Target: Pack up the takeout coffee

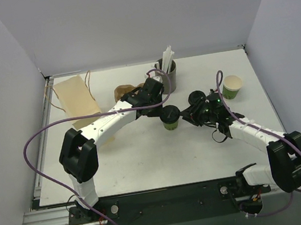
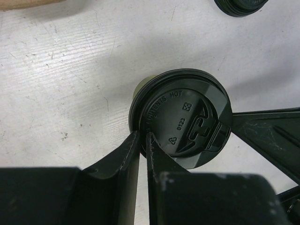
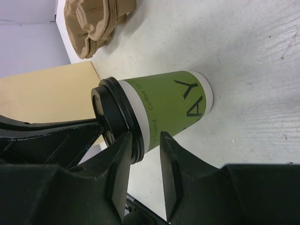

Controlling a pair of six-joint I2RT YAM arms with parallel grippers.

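- The left claw [image 2: 141, 139] lies closest under its own camera. Its fingers are pressed almost together, pinching the rim of the black lid [image 2: 185, 119] on the side facing that arm.
- The lid sits on the green cup [image 3: 173, 101], which stands upright on the counter [image 2: 61, 84] with its long axis vertical, just ahead of and beneath the left claw.
- The right claw [image 3: 146, 138] is at the cup's opposite side, partly spread, with one finger at lid height and one lower on the wall. It seems to grip nothing.
- Both arms are at the cup, but only the left has a hold, so I judge that seating the lid falls to it.
- The left wrist view shows the lid's top and almost no wall. The right wrist view shows the wall and the seam, where the lid looks square.
- Beyond the cup are a spare lid [image 2: 241, 4] and then the grey cup of straws [image 1: 168, 75]. The paper bag [image 1: 75, 96] stands upright, well off to the cup's left.
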